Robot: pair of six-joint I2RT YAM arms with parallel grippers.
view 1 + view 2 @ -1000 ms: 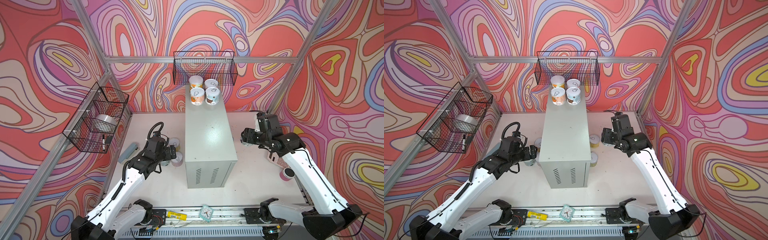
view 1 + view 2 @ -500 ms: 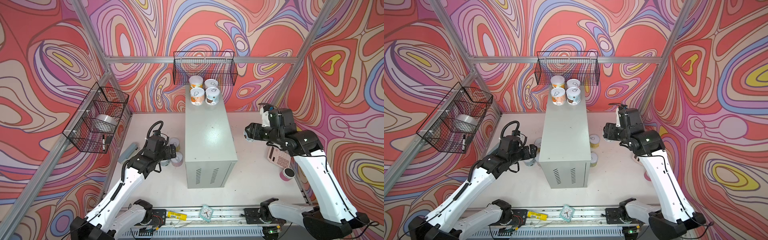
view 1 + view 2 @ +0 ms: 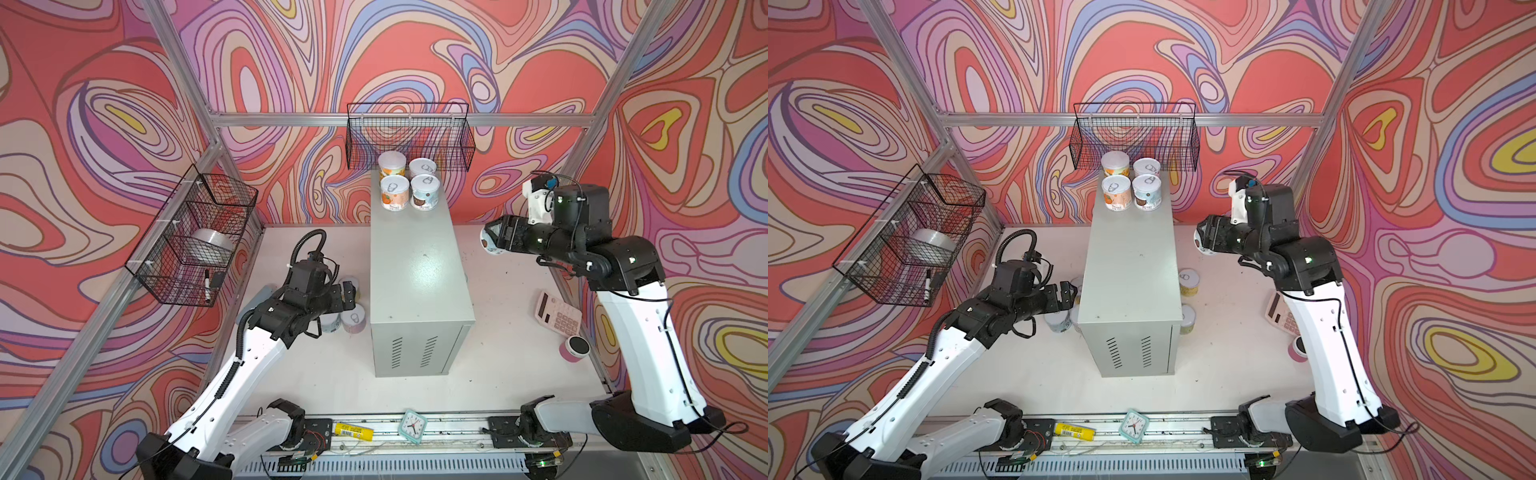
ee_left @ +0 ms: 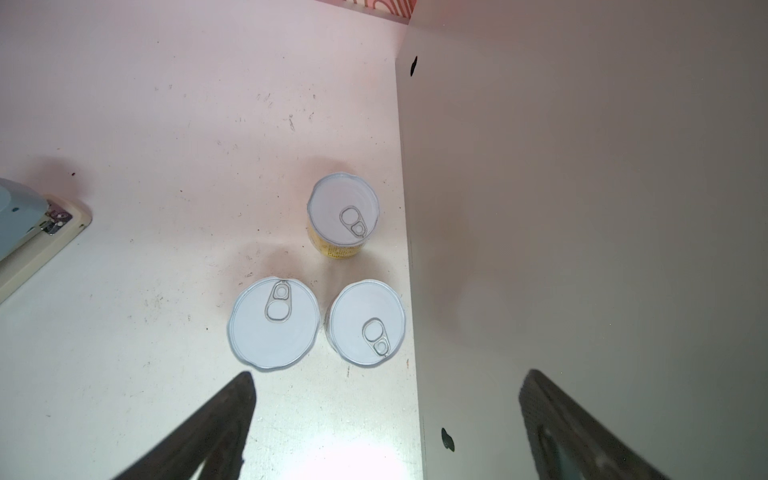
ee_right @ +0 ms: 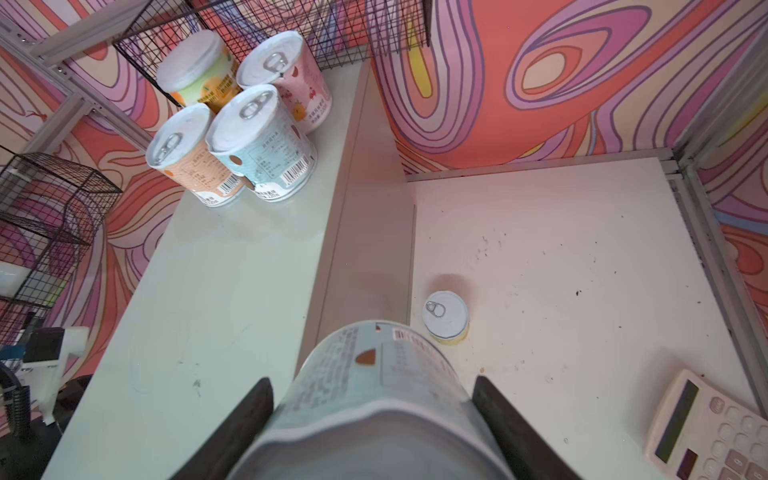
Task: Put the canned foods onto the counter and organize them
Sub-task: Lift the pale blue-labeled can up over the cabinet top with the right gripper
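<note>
The counter [image 3: 419, 266] [image 3: 1129, 257] stands mid-table with several cans [image 3: 409, 183] [image 5: 249, 124] grouped at its far end. My right gripper [image 3: 492, 241] [image 3: 1204, 241] [image 5: 374, 386] is shut on a pale blue can [image 5: 374, 415], which lies sideways in the air just off the counter's right edge. My left gripper [image 3: 348, 293] [image 4: 387, 377] is open and hovers by the counter's left wall. Below it on the table stand a yellow can [image 4: 343, 214] and two others [image 4: 274, 322] [image 4: 368, 322]. Two yellow cans [image 3: 1188, 282] [image 3: 1187, 318] stand right of the counter.
A calculator [image 3: 557, 311] and a pink cylinder with a black top [image 3: 575, 347] lie at the right table edge. Wire baskets hang on the back wall [image 3: 409, 135] and the left wall [image 3: 191, 237]. A small clock [image 3: 413, 424] and a yellow tube [image 3: 353, 430] lie on the front rail.
My right arm has risen from lower down to counter-top height, carrying the pale blue can. The left gripper's jaws have spread wider; that arm has barely moved.
</note>
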